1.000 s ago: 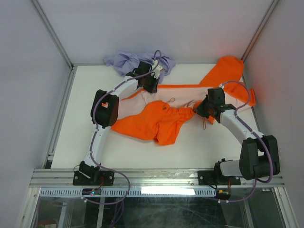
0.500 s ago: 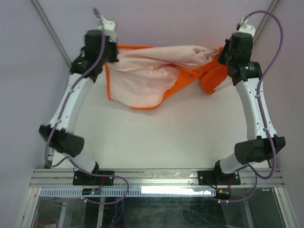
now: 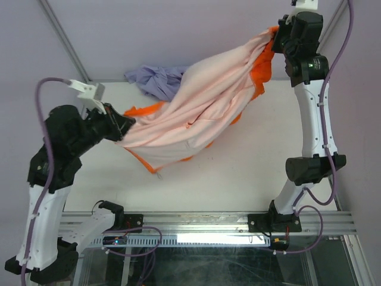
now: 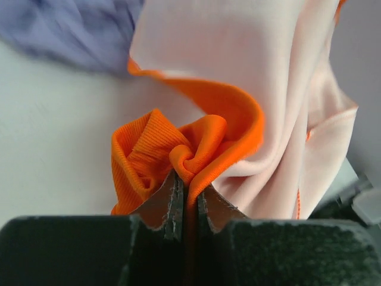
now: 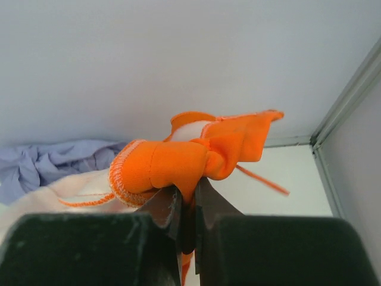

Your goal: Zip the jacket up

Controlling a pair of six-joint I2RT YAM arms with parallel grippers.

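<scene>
Across the middle of the top view, the jacket (image 3: 202, 101) now hangs slantwise, pink lining showing. It runs from the right gripper (image 3: 278, 39) in the upper right down to the left gripper (image 3: 122, 126) at centre left; half a second ago both held it high at the back. I'd say it is being shaken out, with no zipping yet. A purple cloth (image 3: 156, 80) lies behind. In the left wrist view, the jaws are nipped tight on a bunched orange hem. In the right wrist view, the jaws are clamped on an orange fold, perhaps a cuff. No containers are in sight.
</scene>
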